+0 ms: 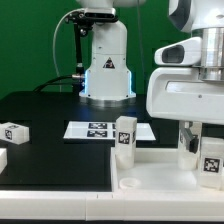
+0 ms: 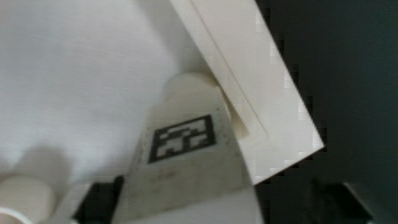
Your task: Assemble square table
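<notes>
Square top (image 1: pixel 150 175): lying flat on the black tabletop (image 1: pixel 50 120) at the near edge, on the exterior view's right; raised rim facing up; a round corner hole (image 1: pixel 128 183) showing at its near corner on the exterior view's left.
Upright legs: one tagged leg (image 1: pixel 125 138) standing at the top's far edge; another tagged leg (image 1: pixel 211 160) standing on the top at the exterior view's right, just under the arm.
Loose legs: one leg (image 1: pixel 14 132) lying on the tabletop at the exterior view's left, well apart from the top; a further white part (image 1: pixel 3 158) showing partly at the frame edge below it.
Marker board (image 1: pixel 100 129): lying flat on the tabletop, just behind the top.
Claw (image 1: pixel 195 140): hanging low over the top's right-hand part; one finger (image 1: pixel 187 143) reaching down beside the right-hand leg; whether it is gripping anything cannot be told; the fingers about two-thirds open.
Wrist view: a tagged leg (image 2: pixel 178 150) filling the middle; the top's rim (image 2: pixel 258 90) running diagonally beside it; the two appearing to touch.
Robot base (image 1: pixel 105 70): standing at the far side of the tabletop.
</notes>
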